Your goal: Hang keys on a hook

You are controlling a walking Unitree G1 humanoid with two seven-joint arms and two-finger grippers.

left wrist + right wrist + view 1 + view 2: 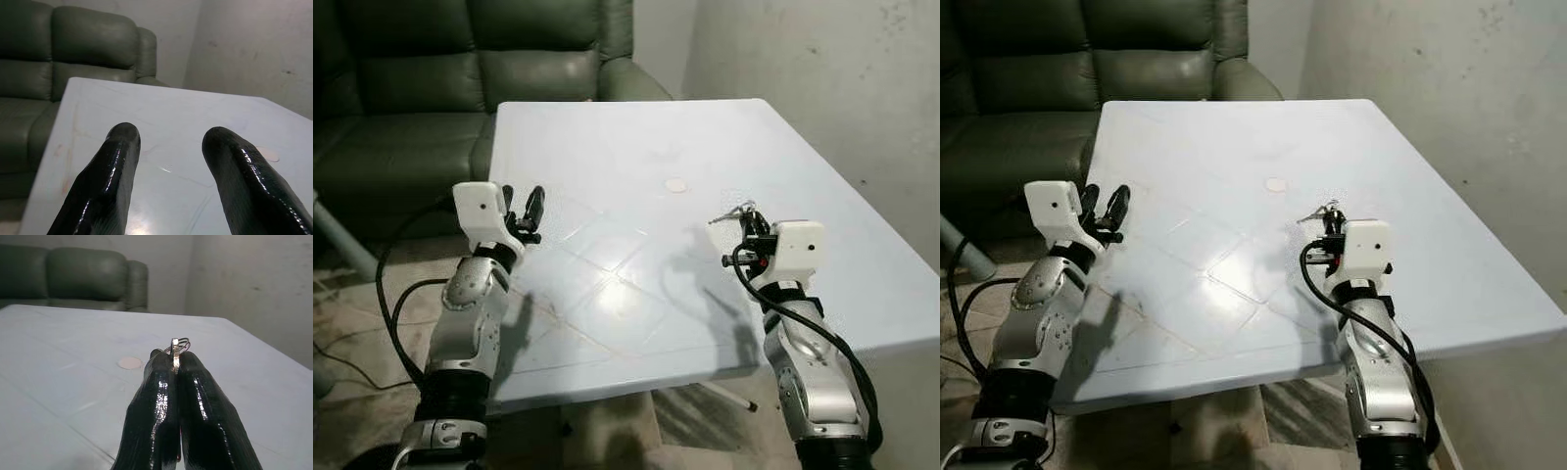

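My right gripper (747, 220) is raised over the right side of the white table (607, 147), shut on the keys (732, 211). A silver key and ring stick out past the fingertips; in the right wrist view the key ring (177, 346) is pinched between the two black fingers (205, 411). My left gripper (530, 208) hovers at the table's left edge, open with nothing between its fingers (112, 176). A small round pale disc (675, 184) lies on the tabletop ahead of the right gripper. I cannot make out a hook.
A dark green leather sofa (431, 69) stands behind and left of the table. A rough grey wall (842, 88) runs along the right side. A black cable (391, 294) loops beside my left arm over the floor.
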